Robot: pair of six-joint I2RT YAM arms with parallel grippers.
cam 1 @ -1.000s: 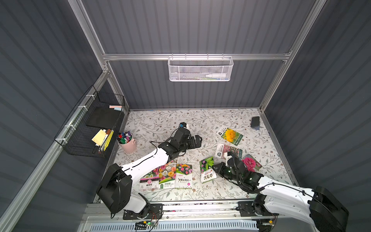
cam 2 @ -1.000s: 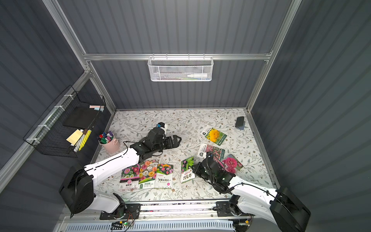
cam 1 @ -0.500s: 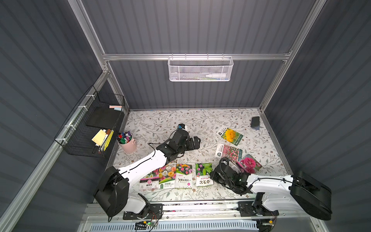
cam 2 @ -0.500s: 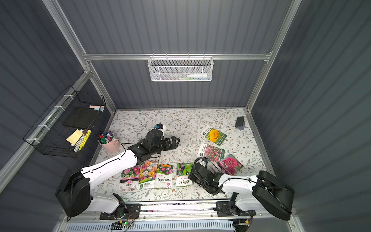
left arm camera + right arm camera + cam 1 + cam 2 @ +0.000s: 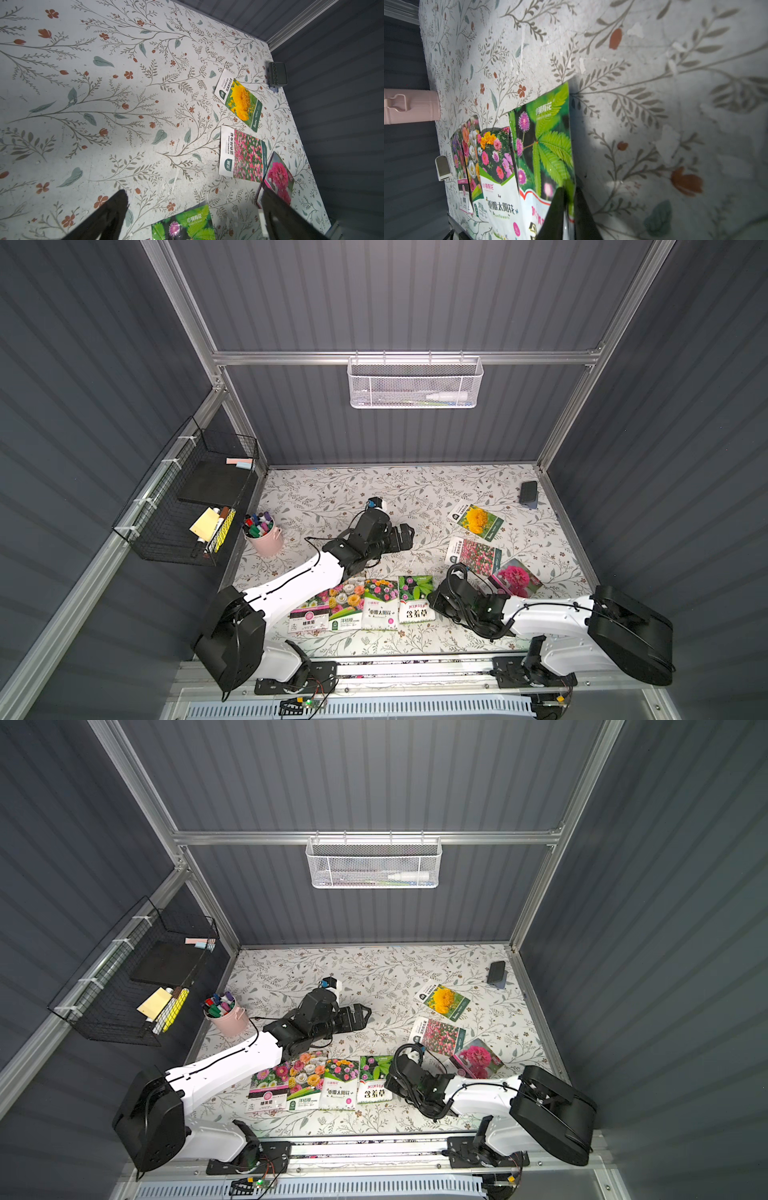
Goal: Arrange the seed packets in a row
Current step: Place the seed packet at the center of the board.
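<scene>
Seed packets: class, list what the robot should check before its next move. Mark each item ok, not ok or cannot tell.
1. Green leaf packet lies flat at the end of the row: ok.
2. Right gripper is clear of the green leaf packet: cannot tell. Its fingers stand narrowly apart at the packet's edge.
3. Left gripper is open and empty: ok.
4. Every packet is in the row: not ok. The yellow flower packet, pink field packet and magenta bloom packet lie loose on the right arm's side.
5. Loose packets are in plain view for the next pick: ok.
</scene>
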